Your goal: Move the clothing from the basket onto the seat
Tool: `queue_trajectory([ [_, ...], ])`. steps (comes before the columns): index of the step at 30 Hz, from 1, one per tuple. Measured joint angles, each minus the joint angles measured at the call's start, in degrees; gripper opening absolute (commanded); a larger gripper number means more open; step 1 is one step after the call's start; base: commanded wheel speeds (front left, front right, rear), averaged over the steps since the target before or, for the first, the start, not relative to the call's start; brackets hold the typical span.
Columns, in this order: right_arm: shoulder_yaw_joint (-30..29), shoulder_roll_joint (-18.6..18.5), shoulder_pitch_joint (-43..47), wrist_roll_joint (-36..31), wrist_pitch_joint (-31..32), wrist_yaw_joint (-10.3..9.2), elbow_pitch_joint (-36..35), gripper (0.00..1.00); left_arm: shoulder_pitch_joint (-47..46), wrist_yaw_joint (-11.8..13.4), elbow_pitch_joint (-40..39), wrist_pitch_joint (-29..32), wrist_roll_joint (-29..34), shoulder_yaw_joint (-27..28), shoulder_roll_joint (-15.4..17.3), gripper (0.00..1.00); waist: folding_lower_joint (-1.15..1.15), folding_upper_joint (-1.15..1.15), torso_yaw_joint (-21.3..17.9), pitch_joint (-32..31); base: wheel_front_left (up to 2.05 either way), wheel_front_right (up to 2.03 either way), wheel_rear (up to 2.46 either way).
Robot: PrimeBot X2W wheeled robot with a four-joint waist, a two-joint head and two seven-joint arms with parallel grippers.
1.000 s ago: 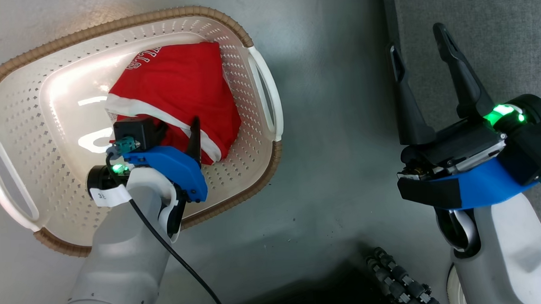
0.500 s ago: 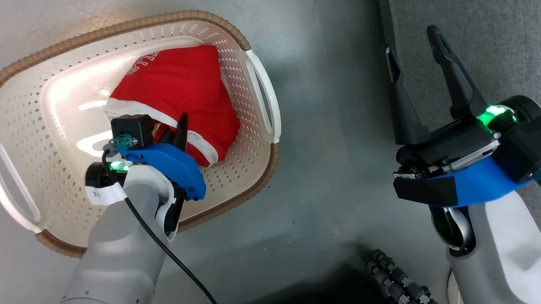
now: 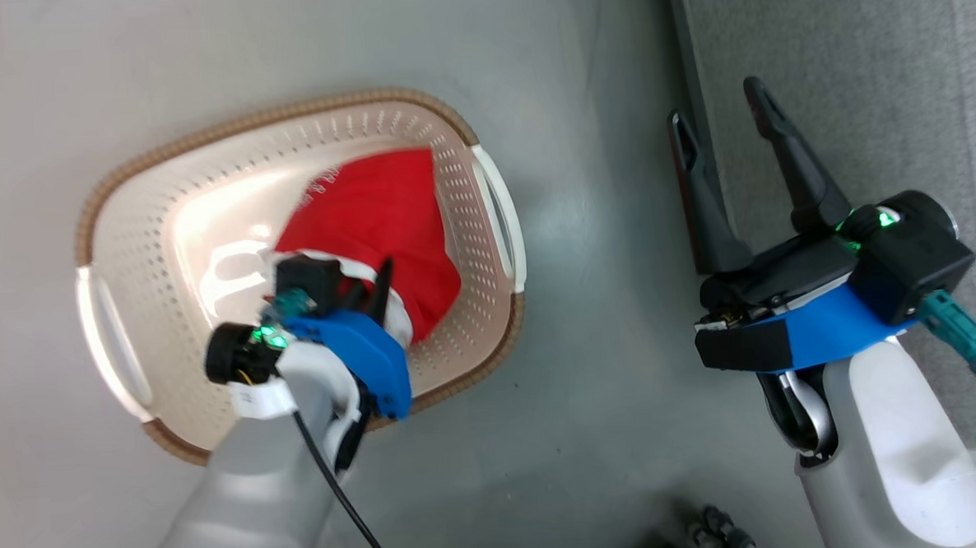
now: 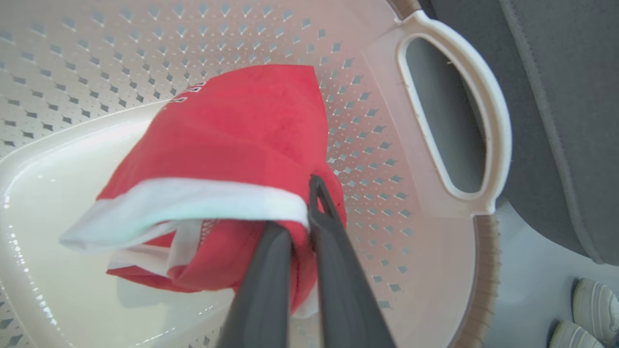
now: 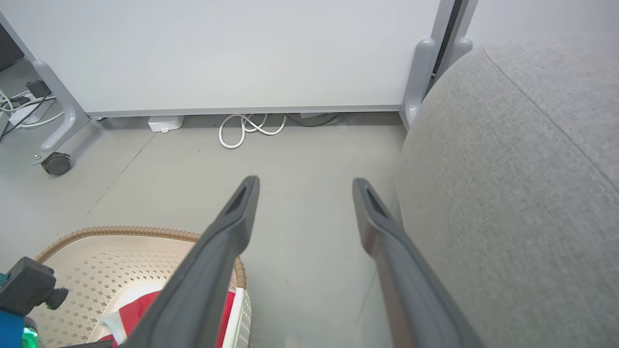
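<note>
Red garment [image 3: 379, 221] inside the basket [image 3: 163, 197], toward its right side, long axis running from the white-trimmed hem, clamped in the left gripper [image 4: 300, 212], to the basket's far rim; right gripper [image 3: 715, 103] spread empty, right of the basket beside the seat cushion [image 3: 859, 85].

Your head camera looks almost straight down from high above the floor [image 3: 594, 434]. It takes in the whole basket [image 3: 283, 114] on its left and the edge of the seat [image 3: 859, 85] on its right. Your left wrist camera sits above the basket, very near the clothing [image 4: 242, 130], and looks along the left jaws toward the perforated wall, with the seat's side at its right edge. Your right wrist camera rides higher, facing outward and slightly down along the right jaws, across the floor to a white panel [image 5: 217, 53], with the seat close on its right. All three views share the basket, the clothing and the seat.
</note>
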Motion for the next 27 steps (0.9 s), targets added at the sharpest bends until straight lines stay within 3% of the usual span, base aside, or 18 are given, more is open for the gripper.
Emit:
queue_trajectory([
  [2, 0.2, 0.0, 0.7, -0.9, 0.1, 0.00, 2.1, 1.00, 2.0, 0.0, -0.8, -0.1, 1.0, -3.5, -0.5, 0.00, 0.00, 0.00, 0.8, -3.7, 0.00, 0.00, 0.00],
  [13, 1.5, -1.3, 7.5, -0.3, 3.0, 0.00, 6.9, 1.00, 6.8, 0.0, -8.5, -0.3, 0.1, -9.4, -1.1, 0.00, -0.02, 0.00, 4.6, -21.1, 0.00, 0.00, 0.00],
  [27, 1.8, -1.4, 16.4, 1.3, 5.9, 0.00, 8.5, 1.00, 6.9, 0.0, -18.4, -0.3, 0.4, -12.1, -0.7, 0.00, -0.02, 0.01, 11.1, -40.5, 0.00, 0.00, 0.00],
])
